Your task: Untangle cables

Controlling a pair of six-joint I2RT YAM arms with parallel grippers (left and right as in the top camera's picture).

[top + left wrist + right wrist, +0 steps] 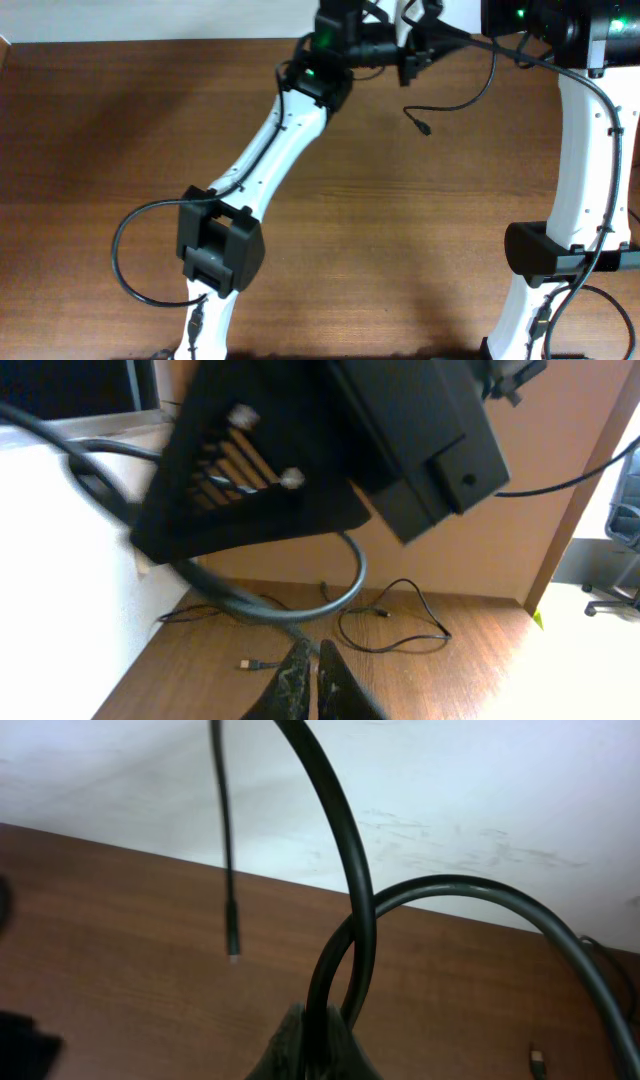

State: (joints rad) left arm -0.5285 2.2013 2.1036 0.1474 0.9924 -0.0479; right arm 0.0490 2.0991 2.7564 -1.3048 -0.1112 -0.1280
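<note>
Overhead only gives me one thin cable (478,92). It curves down from the far edge of the surface (100,150) and ends in a plug (422,127) between the two arms. Whether it rests on the wood or hangs above it, I can't tell from up there.

Left wrist cam shows what overhead misses: loose cables (440,630) in an open loop on the surface near its edge by the brown panel. A small silver-tipped plug (250,663) lies apart from them, closer to the camera.

Left pincer (315,682) is all but closed, just a sliver of light between the fingers, and I see nothing in it.

Right wrist cam: right pincer (312,1038) is clamped on a black cable (355,890). One run climbs out of frame at the top and the other arches off to the right. Behind it a thinner cord hangs straight down, and its plug end (232,945) is clear of the wood. Another small plug (535,1055) sits on the surface at the lower right of that view.

Obstructions:
- The right arm's black housing (400,440) covers the upper middle of the left wrist view.
- A thick cord (355,575) sags across the loose cables.

In overhead the right pincer is cut off at the top edge. The close cable in the right wrist view is blurred, so I can't make out the exact grip point.
</note>
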